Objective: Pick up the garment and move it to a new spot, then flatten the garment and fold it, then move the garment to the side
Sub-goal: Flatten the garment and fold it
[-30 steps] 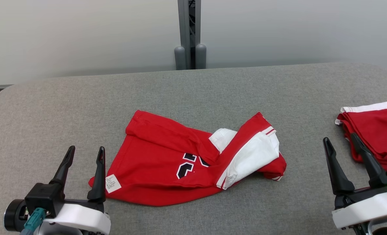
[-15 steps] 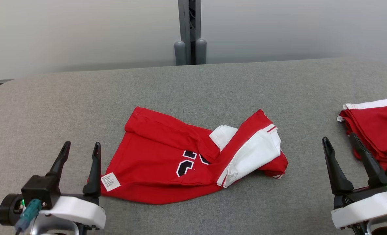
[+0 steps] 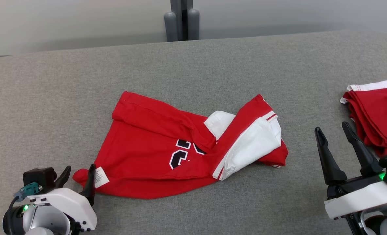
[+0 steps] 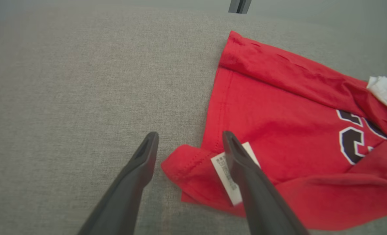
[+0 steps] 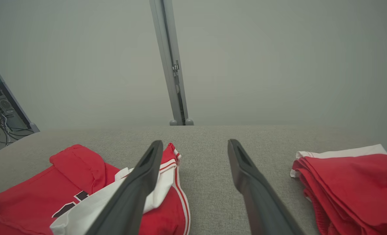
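Observation:
A crumpled red garment (image 3: 154, 147) with white panels and black numerals lies in the middle of the grey table (image 3: 50, 98). My left gripper (image 3: 79, 171) is open and low at the garment's near left corner, its fingers straddling that corner (image 4: 180, 163) by the white label (image 4: 227, 176). My right gripper (image 3: 332, 130) stands open above bare table, right of the garment (image 5: 50, 192). Nothing is held.
A folded red and white garment (image 3: 379, 114) lies at the table's right edge, also seen in the right wrist view (image 5: 353, 182). A grey post (image 3: 180, 19) stands behind the table against a pale wall.
My left gripper has dropped and moved toward the garment's near left corner, now straddling it. The head camera has tilted down. The right gripper has hardly moved.

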You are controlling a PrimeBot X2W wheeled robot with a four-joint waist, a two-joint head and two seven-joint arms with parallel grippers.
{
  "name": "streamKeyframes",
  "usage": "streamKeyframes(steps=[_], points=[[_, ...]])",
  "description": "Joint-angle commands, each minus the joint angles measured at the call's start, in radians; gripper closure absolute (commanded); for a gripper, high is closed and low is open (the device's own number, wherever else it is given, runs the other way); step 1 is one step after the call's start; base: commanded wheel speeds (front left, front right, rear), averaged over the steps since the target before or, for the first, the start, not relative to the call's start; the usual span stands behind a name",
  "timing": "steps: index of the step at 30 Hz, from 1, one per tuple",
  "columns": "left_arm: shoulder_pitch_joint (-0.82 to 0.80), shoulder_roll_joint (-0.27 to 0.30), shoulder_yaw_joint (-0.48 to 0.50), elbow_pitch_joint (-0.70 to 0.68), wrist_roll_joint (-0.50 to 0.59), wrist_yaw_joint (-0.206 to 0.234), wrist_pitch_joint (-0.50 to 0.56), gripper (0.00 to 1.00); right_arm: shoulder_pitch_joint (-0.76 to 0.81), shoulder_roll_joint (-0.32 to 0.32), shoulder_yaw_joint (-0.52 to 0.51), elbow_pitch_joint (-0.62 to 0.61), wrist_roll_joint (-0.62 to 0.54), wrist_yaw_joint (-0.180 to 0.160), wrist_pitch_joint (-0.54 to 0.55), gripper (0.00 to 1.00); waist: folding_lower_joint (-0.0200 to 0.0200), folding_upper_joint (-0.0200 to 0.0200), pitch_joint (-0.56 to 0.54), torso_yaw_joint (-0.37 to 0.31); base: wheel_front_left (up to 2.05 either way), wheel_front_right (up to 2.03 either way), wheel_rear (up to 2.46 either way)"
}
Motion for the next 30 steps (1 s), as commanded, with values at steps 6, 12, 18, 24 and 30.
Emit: streamKeyframes(steps=[6, 12, 18, 24, 30], points=[[-0.039, -0.005, 0.012, 0.063, -0.037, -0.022, 0.001, 0.27, -0.028, -0.008, 0.007, 0.020, 0.003, 0.000, -0.019, 0.00, 0.0000, 0.0000, 0.020, -0.010, 0.00, 0.00, 0.00], [-0.027, -0.014, 0.009, 0.081, -0.065, -0.034, 0.013, 1.00, -0.032, -0.009, -0.002, 0.027, 0.004, 0.000, -0.021, 0.00, 0.0000, 0.0000, 0.024, -0.003, 0.00, 0.00, 0.00], [-0.039, -0.012, 0.010, 0.079, -0.058, -0.032, -0.017, 1.00, -0.045, -0.011, -0.004, 0.024, 0.008, 0.000, -0.026, 0.00, 0.0000, 0.0000, 0.024, 0.009, 0.00, 0.00, 0.00], [-0.055, -0.008, 0.023, 0.042, -0.044, -0.021, -0.074, 1.00, -0.050, -0.013, -0.012, 0.020, 0.003, 0.000, -0.033, 0.00, 0.0000, 0.0000, 0.015, 0.017, 0.00, 0.00, 0.00], [-0.044, 0.002, 0.018, -0.046, -0.025, -0.001, -0.079, 1.00, -0.074, -0.030, -0.009, 0.015, 0.009, 0.000, -0.020, 0.00, 0.0000, 0.0000, 0.005, 0.023, 0.00, 0.00, 0.00]])
